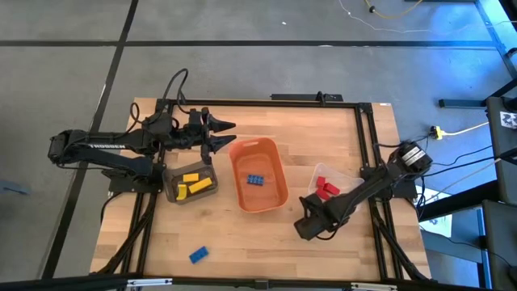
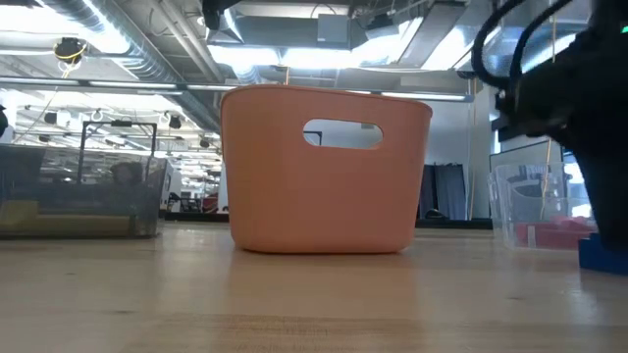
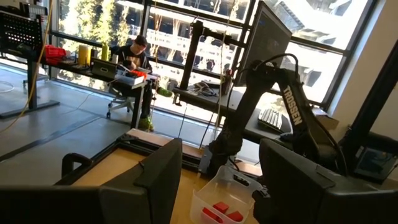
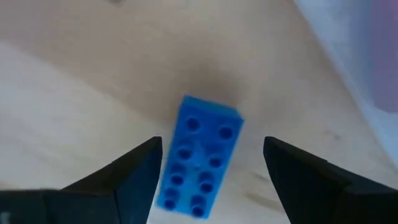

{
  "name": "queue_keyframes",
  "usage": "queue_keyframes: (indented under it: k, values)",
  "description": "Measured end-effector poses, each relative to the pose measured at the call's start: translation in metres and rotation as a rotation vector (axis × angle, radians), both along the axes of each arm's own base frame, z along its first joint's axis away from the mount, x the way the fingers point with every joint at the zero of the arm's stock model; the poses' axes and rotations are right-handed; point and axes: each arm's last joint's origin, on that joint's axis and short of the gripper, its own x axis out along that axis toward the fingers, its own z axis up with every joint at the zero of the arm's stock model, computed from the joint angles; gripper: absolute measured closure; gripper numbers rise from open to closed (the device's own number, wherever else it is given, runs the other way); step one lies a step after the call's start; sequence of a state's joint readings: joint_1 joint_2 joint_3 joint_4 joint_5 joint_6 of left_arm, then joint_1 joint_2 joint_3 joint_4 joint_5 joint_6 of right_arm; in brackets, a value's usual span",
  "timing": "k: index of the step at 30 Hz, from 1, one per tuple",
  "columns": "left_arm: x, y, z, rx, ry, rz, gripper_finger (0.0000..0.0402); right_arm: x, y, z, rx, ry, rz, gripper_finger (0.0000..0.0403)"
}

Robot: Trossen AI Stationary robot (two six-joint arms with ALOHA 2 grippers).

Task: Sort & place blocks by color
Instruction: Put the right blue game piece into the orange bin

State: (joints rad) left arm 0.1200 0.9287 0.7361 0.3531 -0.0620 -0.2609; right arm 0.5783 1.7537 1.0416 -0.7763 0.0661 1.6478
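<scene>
My right gripper (image 4: 211,163) points down, open, near the clear bin (image 1: 343,179) that holds red blocks (image 1: 325,190). A blue block (image 4: 200,155) lies flat on the wood, studs up, between its two fingers; in the high view the gripper (image 1: 310,224) hides it. A second blue block (image 1: 198,255) lies near the table's front edge. One more blue block lies in the orange tub (image 1: 277,153), and yellow blocks (image 1: 194,184) in the dark bin (image 1: 171,192). My left gripper (image 1: 224,136) hangs open, raised beside the tub's far left corner.
The orange tub stands mid-table between the dark bin on its left and the clear bin on its right. Bare wood (image 1: 250,242) lies along the near edge. A black frame (image 1: 367,137) runs along the table's sides. A person (image 3: 134,53) sits at a desk beyond the table.
</scene>
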Motion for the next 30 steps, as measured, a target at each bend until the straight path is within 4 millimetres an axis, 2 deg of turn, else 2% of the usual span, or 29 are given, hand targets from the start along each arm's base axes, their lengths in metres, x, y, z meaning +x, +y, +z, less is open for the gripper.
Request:
queue_keyframes:
  k: [9, 23, 30]
  values:
    - [0.0, 0.0, 0.0, -0.007, -0.002, -0.001, 0.0196, 0.0, 0.0, -0.013, 0.003, 0.087, -0.001, 0.012]
    - [0.0, 0.0, 0.0, -0.045, -0.009, -0.007, 0.0196, 0.0, -0.001, -0.014, -0.002, 0.091, -0.007, 0.012]
    - [0.0, 0.0, 0.0, -0.047, -0.009, -0.007, 0.0196, 0.003, -0.005, -0.015, -0.005, 0.094, -0.093, 0.012]
